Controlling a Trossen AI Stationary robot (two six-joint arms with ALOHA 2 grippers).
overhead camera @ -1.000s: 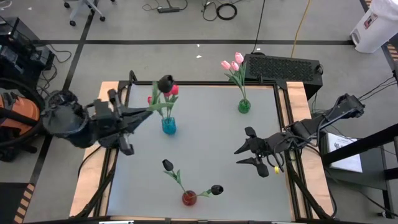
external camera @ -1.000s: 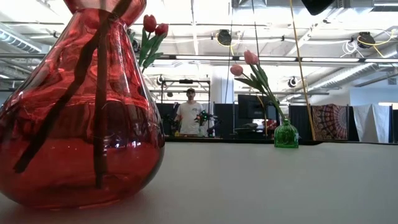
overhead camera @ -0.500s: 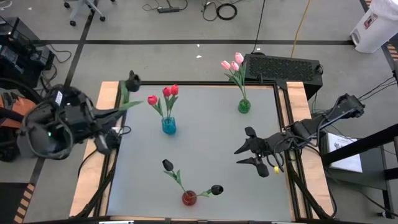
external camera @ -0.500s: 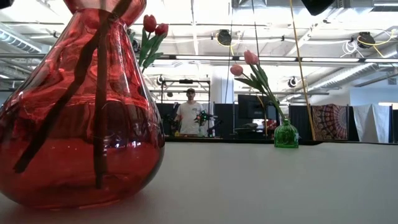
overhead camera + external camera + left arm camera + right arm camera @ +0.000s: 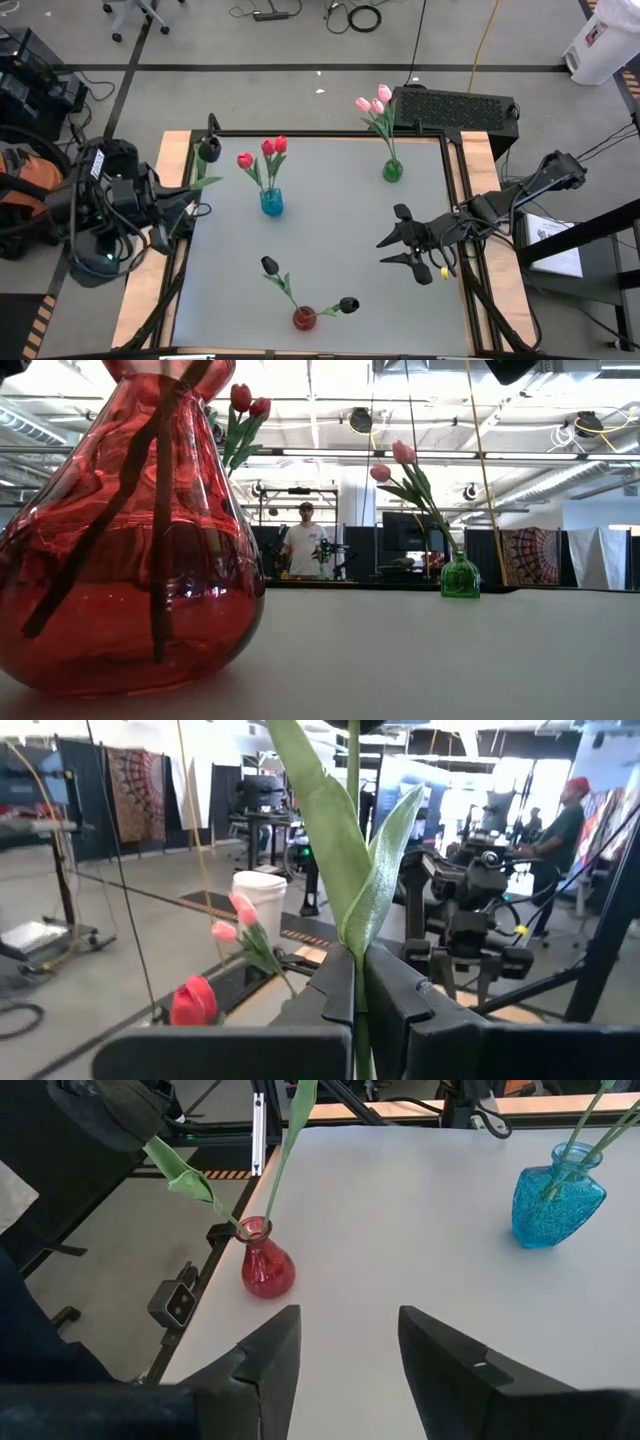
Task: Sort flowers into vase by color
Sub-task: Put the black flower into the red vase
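My left gripper [image 5: 190, 196] [image 5: 358, 965] sits over the table's left edge, shut on a black tulip whose dark head [image 5: 209, 150] points toward the far left corner. The blue vase [image 5: 271, 203] holds three red tulips [image 5: 268, 150]. Pink tulips [image 5: 375, 103] stand in the green vase [image 5: 392, 171]. Two black tulips [image 5: 269, 265] [image 5: 348, 304] lean out of the red vase [image 5: 304, 318] [image 5: 266, 1267], stems in its neck. My right gripper [image 5: 392, 248] [image 5: 348, 1342] hovers open over the table's right part, apart from every vase. My left gripper pinches the black tulip between its two fingers on the green stem where the leaves wrap it [image 5: 356, 945]. The stem and leaves rise past the fingertips toward the head. The tulip is lifted clear of the table and of all vases.
A black box [image 5: 455, 108] lies beyond the table's far right corner. Wooden side rails [image 5: 150, 290] border the grey tabletop. Open tabletop lies between the three vases. A person [image 5: 305, 547] stands far back in the room in the low view.
My left arm has drawn back from over the blue vase toward the table's left edge, turning as it went. It has carried the black tulip away from the red tulips, out to the far left corner. The right arm has kept still.
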